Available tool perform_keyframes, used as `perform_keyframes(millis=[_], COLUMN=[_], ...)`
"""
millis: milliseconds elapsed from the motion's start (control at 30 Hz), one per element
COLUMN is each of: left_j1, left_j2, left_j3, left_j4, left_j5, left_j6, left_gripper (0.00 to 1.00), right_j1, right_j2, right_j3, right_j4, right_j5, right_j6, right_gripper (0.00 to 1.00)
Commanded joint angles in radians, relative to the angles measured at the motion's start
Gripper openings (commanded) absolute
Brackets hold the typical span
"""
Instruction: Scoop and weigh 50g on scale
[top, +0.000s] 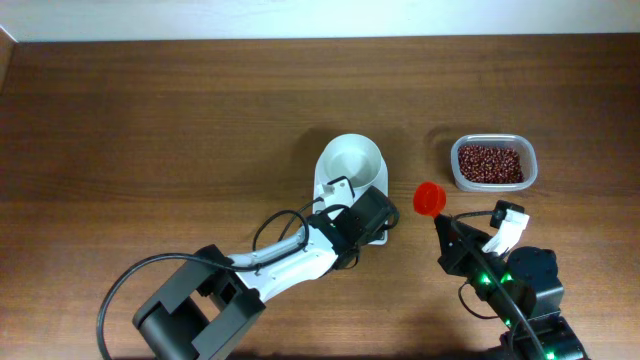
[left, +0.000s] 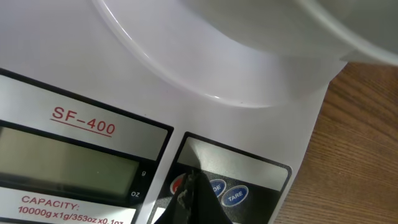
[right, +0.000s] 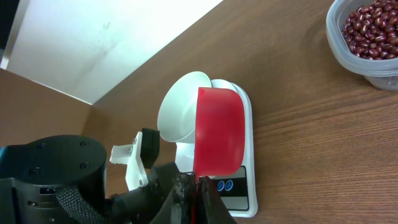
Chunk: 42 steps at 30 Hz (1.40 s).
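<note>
L: left gripper (left: 194, 196) clenched, tip at red button (left: 179, 184) of scale (left: 124, 81), we reckon powering on | R: right gripper (right: 191, 186) grasps empty scoop (right: 217, 134), ready for beans (right: 373, 28)

table (top: 150, 120): brown wood-grain top, bordered by a pale wall along the far edge. items resting directly on it: one white digital scale (top: 328, 185) near the centre, and one clear plastic tub (top: 533, 160) holding red-brown beans (top: 490, 163). the tub stands to the right of the scale, apart from it.
</note>
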<state>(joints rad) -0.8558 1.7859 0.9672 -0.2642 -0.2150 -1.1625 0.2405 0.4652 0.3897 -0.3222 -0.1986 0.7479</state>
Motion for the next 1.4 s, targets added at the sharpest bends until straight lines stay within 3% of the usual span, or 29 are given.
perform_keyframes(millis=[0, 700, 867, 1000, 1167, 1333, 1367], left_j1=[-0.002, -0.002, -0.003, -0.003, -0.003, -0.003, -0.003], left_j2=[0.028, 0.039, 0.023, -0.072, -0.264, -0.465, -0.501], left_j3=[0.009, 0.009, 0.01, 0.01, 0.01, 0.01, 0.01], left_j4=[-0.017, -0.032, -0.032, -0.05, -0.149, -0.306, -0.352], left_j5=[-0.014, -0.054, 0.062, 0.143, 0.14, -0.064, -0.119], left_j6=[0.012, 0.012, 0.037, 0.18, 0.306, 0.376, 0.376], left_gripper=[0.0, 0.0, 0.0, 0.0, 0.0, 0.0, 0.05], right_j1=[-0.008, -0.006, -0.006, -0.006, -0.006, -0.006, -0.006], right_j2=[-0.005, -0.005, -0.005, -0.005, -0.006, -0.005, -0.005], right_j3=[0.009, 0.009, 0.009, 0.009, 0.009, 0.009, 0.009], right_j4=[0.003, 0.003, 0.003, -0.005, -0.093, -0.131, -0.131], right_j5=[0.019, -0.007, -0.007, -0.007, -0.011, 0.001, 0.014], right_j6=[-0.011, -0.011, -0.011, -0.011, -0.011, -0.011, -0.011], right_gripper=[0.04, 0.04, 0.04, 0.04, 0.04, 0.04, 0.04])
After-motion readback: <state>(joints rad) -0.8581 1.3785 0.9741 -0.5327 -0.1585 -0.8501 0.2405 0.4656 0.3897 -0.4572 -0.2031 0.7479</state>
